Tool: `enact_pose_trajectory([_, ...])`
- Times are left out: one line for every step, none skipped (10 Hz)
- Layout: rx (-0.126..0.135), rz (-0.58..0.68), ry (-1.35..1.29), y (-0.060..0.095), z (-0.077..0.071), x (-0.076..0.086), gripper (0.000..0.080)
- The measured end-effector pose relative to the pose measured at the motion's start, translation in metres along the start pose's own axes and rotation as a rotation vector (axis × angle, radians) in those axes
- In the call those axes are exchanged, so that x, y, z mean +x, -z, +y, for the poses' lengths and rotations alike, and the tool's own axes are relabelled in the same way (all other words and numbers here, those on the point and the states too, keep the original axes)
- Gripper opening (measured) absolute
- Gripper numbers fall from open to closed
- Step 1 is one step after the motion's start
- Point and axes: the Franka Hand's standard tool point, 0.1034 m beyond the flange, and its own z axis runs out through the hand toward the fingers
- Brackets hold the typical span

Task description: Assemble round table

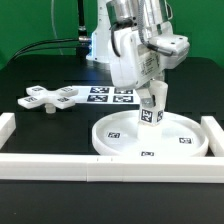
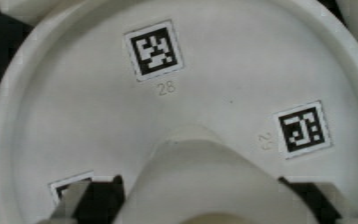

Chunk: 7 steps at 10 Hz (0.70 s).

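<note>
Round table's large disc (image 1: 115, 143) lies on the bench (image 1: 30, 75) right under the tool (image 1: 151, 100), which is clamped on the short post (image 1: 150, 115), held roughly upright over the disc's middle. Judged best: keep the post vertical, centre it, lower slowly, and twist only once seated. The cross-shaped piece (image 1: 55, 98) lies well apart from the tool.
</note>
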Motion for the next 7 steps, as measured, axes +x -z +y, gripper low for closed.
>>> enact_pose_trajectory([0.0, 0.0, 0.014, -0.0001, 0.0003, -0.0004, 0.041])
enact_pose_trajectory([-0.001, 0.001, 0.058, 0.0001, 0.0004, -0.0007, 0.0569])
enact_pose_trajectory([-0.001, 0.001, 0.087, 0.0007, 0.0007, -0.0024, 0.0633])
enact_pose_trajectory([-0.002, 0.0, 0.125, 0.0001, 0.0012, -0.0022, 0.0644])
enact_pose_trajectory([-0.002, 0.001, 0.227, -0.0001, 0.0012, -0.0021, 0.0644])
enact_pose_trajectory([-0.002, 0.001, 0.312, -0.0001, 0.0012, -0.002, 0.0649])
enact_pose_trajectory([-0.01, 0.001, 0.423, -0.0001, 0.0013, -0.0005, 0.0649])
